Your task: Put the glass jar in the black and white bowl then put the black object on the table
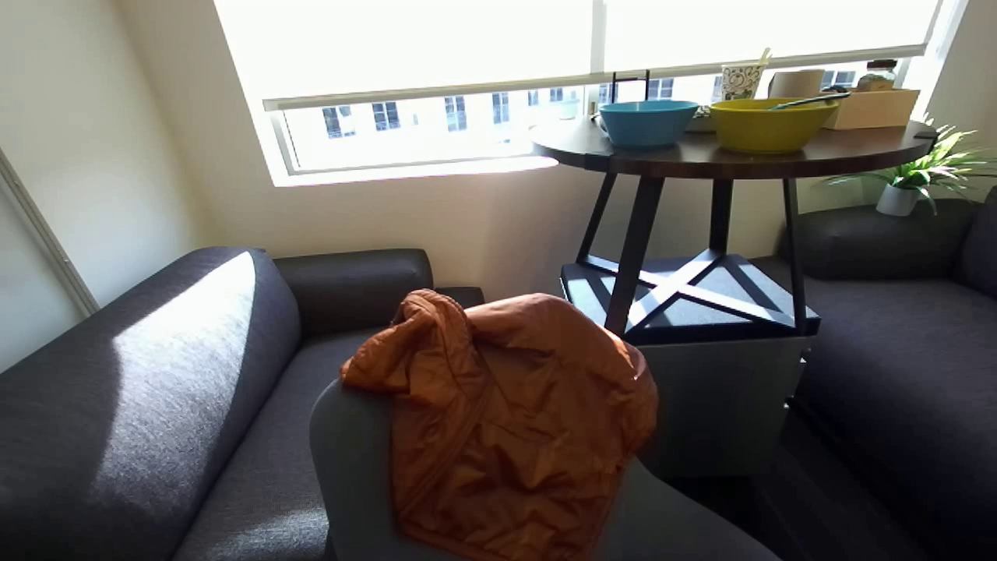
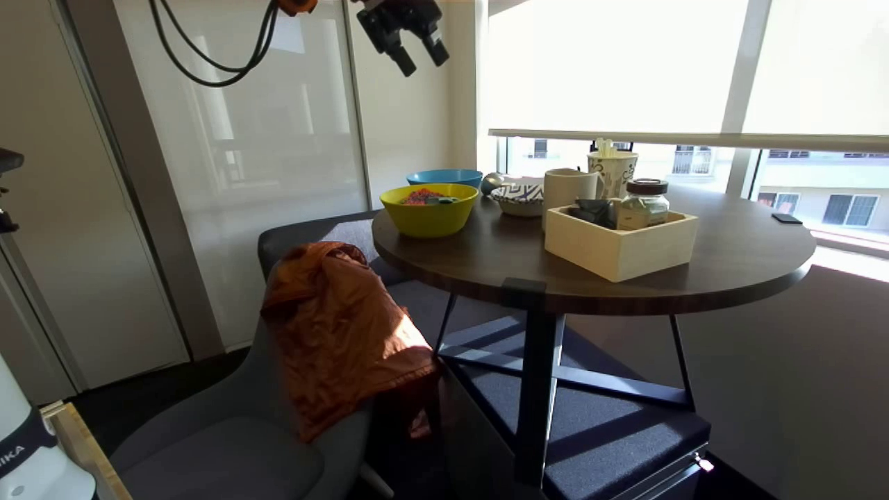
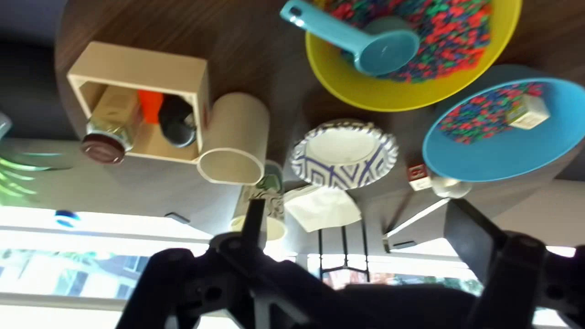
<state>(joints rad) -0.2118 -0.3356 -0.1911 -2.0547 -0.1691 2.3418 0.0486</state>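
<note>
The glass jar (image 2: 646, 199), with a dark red-brown lid, stands in the light wooden box (image 2: 618, 255); the wrist view shows it too (image 3: 119, 129). The black object (image 3: 175, 120) lies in the same box, right of the jar in the wrist view. The patterned black and white bowl (image 3: 347, 172) sits behind the mug and has nothing visible in it; it also shows in an exterior view (image 2: 517, 201). All stand on the round dark brown table (image 2: 740, 236). My gripper (image 2: 424, 62) is open and empty, high above the table's far left side.
A yellow bowl (image 2: 427, 219) with colored bits and a blue scoop (image 3: 338, 34) stands at the table edge. A blue bowl (image 3: 512, 155), a beige mug (image 2: 561, 191) and a tall patterned cup (image 2: 611, 170) stand nearby. An orange jacket (image 2: 340, 333) hangs on a chair.
</note>
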